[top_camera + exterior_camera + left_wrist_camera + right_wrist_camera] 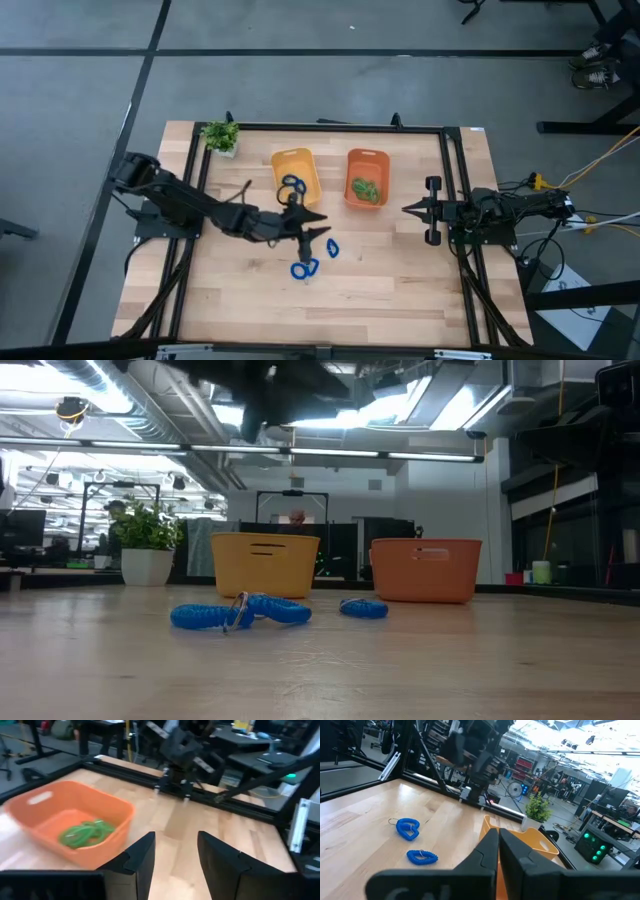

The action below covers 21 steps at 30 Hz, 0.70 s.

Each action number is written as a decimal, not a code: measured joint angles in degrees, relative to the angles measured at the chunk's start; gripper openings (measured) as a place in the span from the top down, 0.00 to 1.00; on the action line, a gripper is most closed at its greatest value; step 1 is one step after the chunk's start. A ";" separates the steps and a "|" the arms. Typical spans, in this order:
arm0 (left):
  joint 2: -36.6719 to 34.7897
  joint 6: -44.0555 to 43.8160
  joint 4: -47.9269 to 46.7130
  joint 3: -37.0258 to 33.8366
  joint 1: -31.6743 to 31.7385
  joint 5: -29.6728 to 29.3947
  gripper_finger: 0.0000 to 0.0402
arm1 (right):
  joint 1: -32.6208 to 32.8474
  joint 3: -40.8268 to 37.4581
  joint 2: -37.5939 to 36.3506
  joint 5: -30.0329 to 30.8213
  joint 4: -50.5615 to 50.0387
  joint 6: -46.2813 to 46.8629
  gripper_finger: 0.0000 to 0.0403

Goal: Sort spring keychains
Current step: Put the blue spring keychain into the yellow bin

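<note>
Two blue spring keychains [305,268] [332,247] lie flat on the wooden table; the low view shows them too [240,613] [363,608]. More blue ones [292,185] lie in the yellow bin [308,160]. Green ones [86,833] lie in the orange bin [351,160]. My left gripper [322,225] is open and empty, raised above the table just near of the yellow bin, over the loose blue keychains. My right gripper [405,209] is shut and empty at the table's right, pointing toward the orange bin.
A small leafy plant in a white pot [221,137] stands at the far left corner. Black frame rails [452,190] run along the table's left, right and far sides. Bare wood [380,290] lies along the near edge.
</note>
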 joint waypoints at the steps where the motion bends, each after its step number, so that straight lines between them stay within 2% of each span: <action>1: 1.17 0.04 -0.13 1.25 -0.29 0.29 0.64 | 0.00 0.00 0.01 0.00 0.00 -0.01 0.96; 5: 4.93 -0.52 -7.63 7.91 -1.08 1.81 0.64 | 0.00 0.00 0.02 -0.02 -0.01 0.00 0.96; 10: 8.65 -5.66 -26.89 19.07 -1.43 3.75 0.64 | 0.00 0.00 0.00 -0.02 0.00 0.00 0.96; 14: 11.45 -9.46 -38.13 26.64 -1.67 7.53 0.64 | 0.00 0.00 0.02 -0.02 0.00 -0.02 0.96; 18: 13.49 -13.29 -45.12 30.94 -2.18 11.02 0.64 | 0.00 0.00 0.01 -0.01 0.00 0.00 0.96; 21: 14.17 -17.92 -48.05 31.53 -2.77 13.70 0.64 | 0.00 0.00 0.00 0.00 0.00 0.00 0.96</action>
